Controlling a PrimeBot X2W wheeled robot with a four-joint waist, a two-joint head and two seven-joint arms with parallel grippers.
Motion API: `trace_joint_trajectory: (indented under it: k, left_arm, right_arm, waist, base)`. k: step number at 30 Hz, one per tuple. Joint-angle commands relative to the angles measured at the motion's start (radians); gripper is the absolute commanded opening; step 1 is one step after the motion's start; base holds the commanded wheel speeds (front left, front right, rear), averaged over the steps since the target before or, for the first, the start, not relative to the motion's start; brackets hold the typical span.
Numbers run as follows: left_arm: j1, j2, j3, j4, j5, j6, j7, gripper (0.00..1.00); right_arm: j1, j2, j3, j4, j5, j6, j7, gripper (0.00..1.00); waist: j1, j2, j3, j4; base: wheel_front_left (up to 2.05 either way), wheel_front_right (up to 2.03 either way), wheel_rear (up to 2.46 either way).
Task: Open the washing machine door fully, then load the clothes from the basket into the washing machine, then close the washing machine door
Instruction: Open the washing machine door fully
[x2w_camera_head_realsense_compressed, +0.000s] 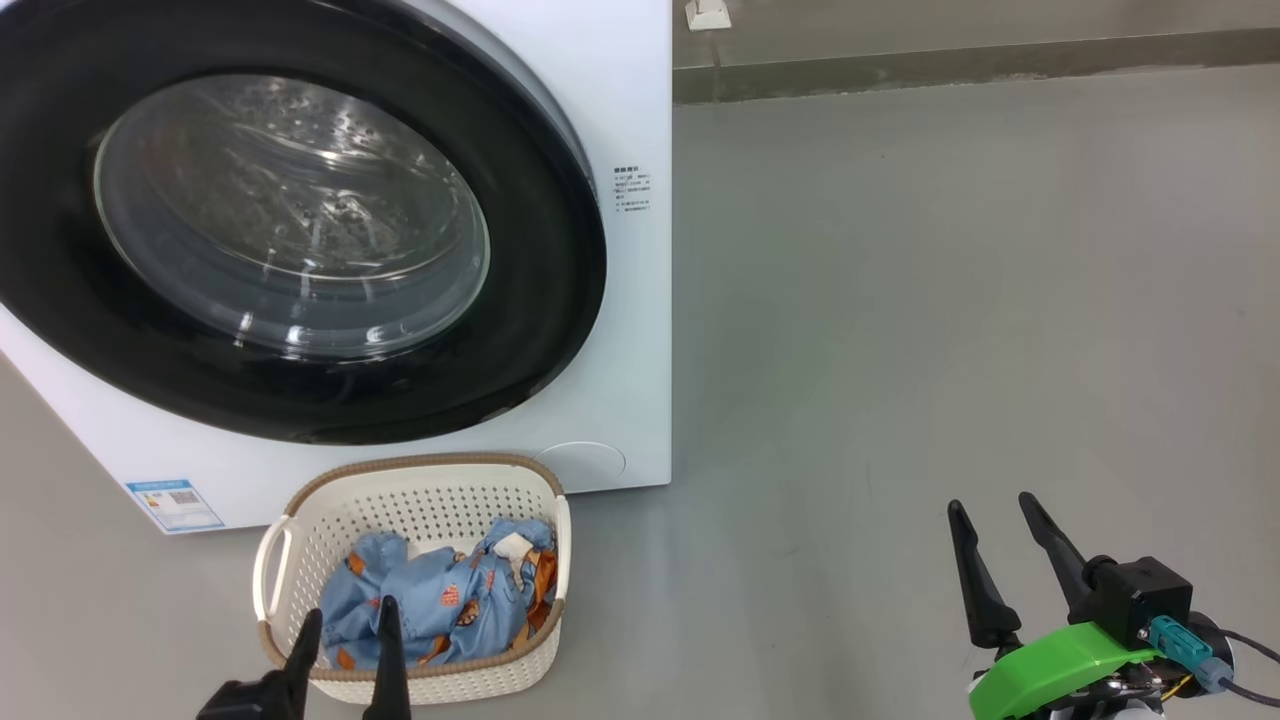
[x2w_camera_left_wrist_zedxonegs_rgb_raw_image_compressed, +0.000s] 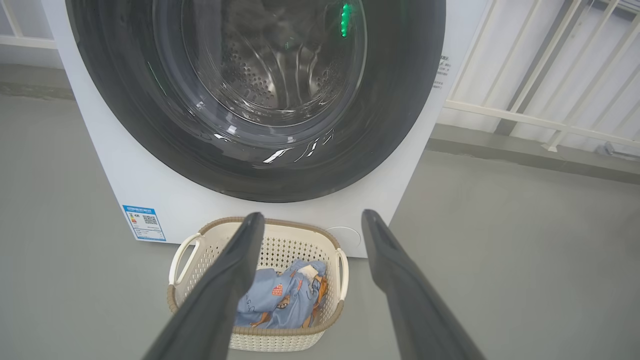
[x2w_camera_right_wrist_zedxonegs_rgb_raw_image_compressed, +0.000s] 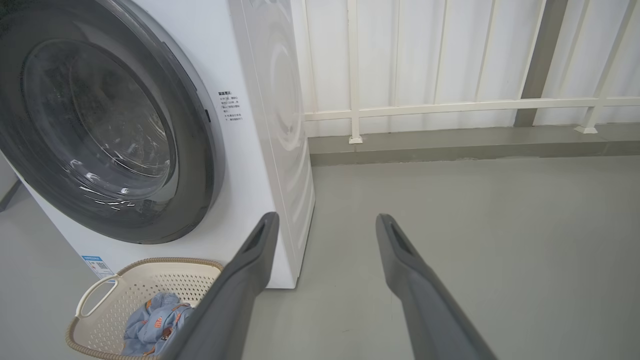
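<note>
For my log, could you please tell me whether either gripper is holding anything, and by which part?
Nothing is held: the left gripper and right gripper are both open and empty; the clothes lie in the basket.

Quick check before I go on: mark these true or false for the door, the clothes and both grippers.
1. The washing machine door is shut. True.
2. The clothes are already loaded. False: they lie in the basket.
3. The left gripper holds a garment. False: it is open and empty, at the basket's near rim.
4. The right gripper is open above the floor. True.
</note>
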Motion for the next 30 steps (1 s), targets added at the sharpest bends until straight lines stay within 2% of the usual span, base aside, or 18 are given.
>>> trace_joint_trajectory:
  k: [1,12,13,14,16,20,24,25,30]
  left_arm:
    - [-0.026,0.010,0.035,-0.029,0.004,0.009,-0.011,1.00]
    - [-0.026,0.010,0.037,-0.032,0.000,0.010,-0.011,1.00]
    - [-0.026,0.010,0.038,-0.032,-0.002,0.010,-0.011,1.00]
    - [-0.026,0.010,0.040,-0.033,-0.002,0.011,-0.011,1.00]
    - [-0.026,0.010,0.046,-0.040,0.003,0.017,-0.011,1.00]
    - [-0.024,0.010,0.047,-0.047,0.001,0.019,-0.011,1.00]
    - [-0.023,0.010,0.041,-0.044,0.002,0.018,-0.011,1.00]
    - [-0.023,0.010,0.041,-0.044,0.002,0.018,-0.011,1.00]
    - [-0.029,0.010,0.033,-0.042,0.002,0.017,-0.011,1.00]
  right_arm:
    - [-0.032,-0.004,0.031,-0.028,0.006,0.002,-0.012,1.00]
    - [-0.031,-0.004,0.035,-0.033,0.005,0.002,-0.012,1.00]
    - [-0.030,-0.004,0.042,-0.031,0.007,0.002,-0.012,0.73]
    - [-0.029,-0.004,0.052,-0.029,0.006,0.002,-0.012,0.00]
    - [-0.028,-0.004,0.064,-0.029,0.000,0.002,-0.012,0.00]
    - [-0.029,-0.004,0.069,-0.016,0.081,0.002,-0.012,0.00]
    - [-0.035,-0.004,0.088,0.016,0.242,0.002,-0.012,0.00]
    - [-0.035,-0.004,0.088,0.016,0.242,0.002,-0.012,0.00]
    - [-0.059,-0.004,0.115,0.059,0.505,0.002,-0.012,0.00]
  waist:
    - [0.0000,0.0000,0.000,0.000]
    - [0.0000,0.0000,0.000,0.005]
    - [0.0000,0.0000,0.000,0.005]
    - [0.0000,0.0000,0.000,0.006]
    - [0.0000,0.0000,0.000,0.007]
    - [0.0000,0.0000,0.002,0.012]
    - [0.0000,0.0000,0.004,0.024]
    - [0.0000,0.0000,0.004,0.024]
    - [0.0000,0.0000,0.019,0.048]
  base:
    - [0.00,0.00,0.00]
    - [0.00,0.00,0.00]
    - [0.00,0.00,0.00]
    - [0.00,0.00,0.00]
    - [0.00,0.00,0.00]
    - [0.00,0.00,0.00]
    - [0.00,0.00,0.00]
    - [0.00,0.00,0.00]
    - [0.00,0.00,0.00]
